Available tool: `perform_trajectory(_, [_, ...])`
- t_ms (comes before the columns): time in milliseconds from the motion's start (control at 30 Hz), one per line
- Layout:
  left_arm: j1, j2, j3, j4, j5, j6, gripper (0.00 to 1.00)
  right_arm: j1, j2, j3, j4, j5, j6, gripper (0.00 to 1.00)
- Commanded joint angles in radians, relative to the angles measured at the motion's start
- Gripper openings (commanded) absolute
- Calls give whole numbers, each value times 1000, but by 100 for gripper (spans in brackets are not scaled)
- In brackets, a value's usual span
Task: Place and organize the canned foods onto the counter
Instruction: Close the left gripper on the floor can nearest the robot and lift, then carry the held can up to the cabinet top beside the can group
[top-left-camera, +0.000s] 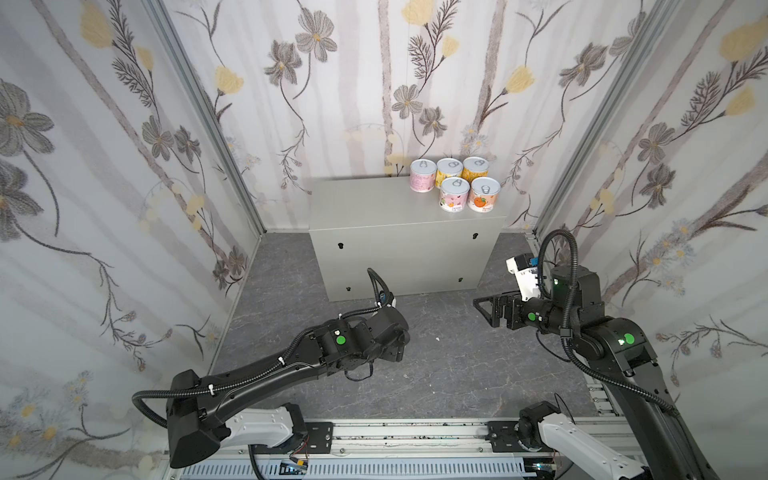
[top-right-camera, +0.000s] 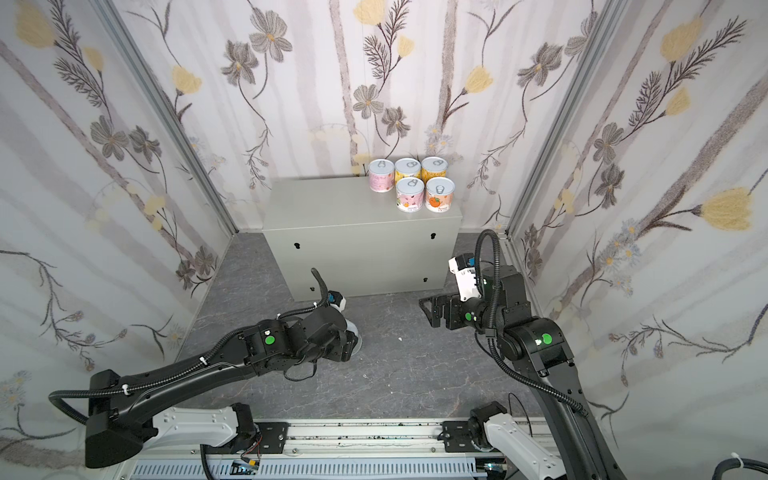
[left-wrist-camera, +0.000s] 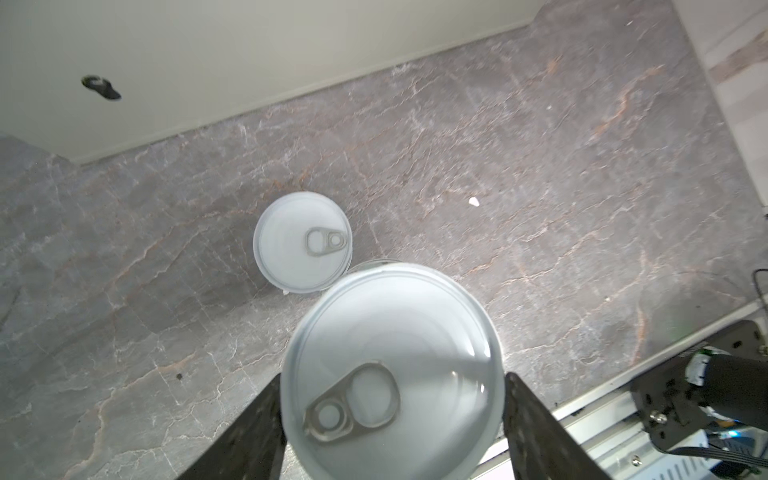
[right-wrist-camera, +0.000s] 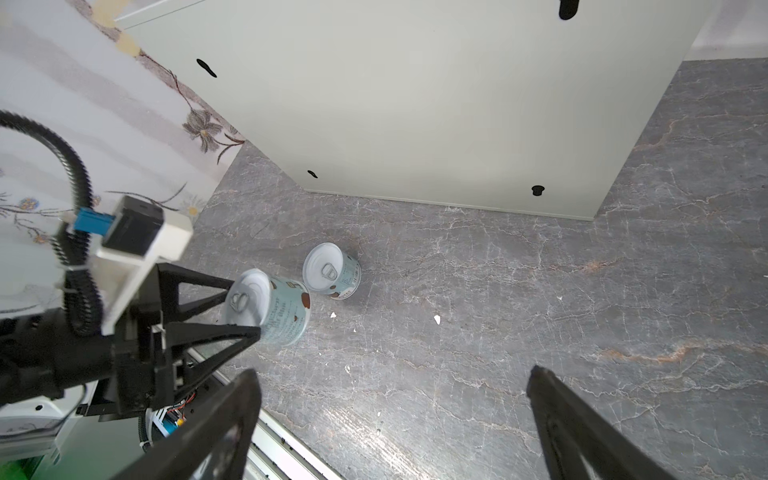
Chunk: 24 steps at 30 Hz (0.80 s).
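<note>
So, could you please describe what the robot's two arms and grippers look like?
The left arm and right arm are black with white base segments, round green dots and black corrugated cables. The left gripper and right gripper have black, triangular open-frame fingers; a white camera block sits by each.

The left arm (top-left-camera: 291, 357) hid the left gripper (left-wrist-camera: 392, 379) from us in both top views; its tin (left-wrist-camera: 395, 332) appeared blurred and cropped in the left wrist view.

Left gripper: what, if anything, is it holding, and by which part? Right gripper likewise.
The left gripper holds a tin by opposite sides of its wall, near the top. The right gripper holds nothing.
</note>
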Motion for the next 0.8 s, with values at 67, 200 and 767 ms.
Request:
perform_trajectory(67, [49, 0, 153, -56, 19, 110, 57, 0, 15, -2, 50, -20, -53, 100])
perform_trajectory(200, [108, 25, 292, -90, 60, 162, 56, 8, -4, -13, 95, -126, -116, 100])
perform_trajectory(767, [260, 169, 790, -229, 207, 301, 56, 172, -44, -68, 258, -90, -218, 100])
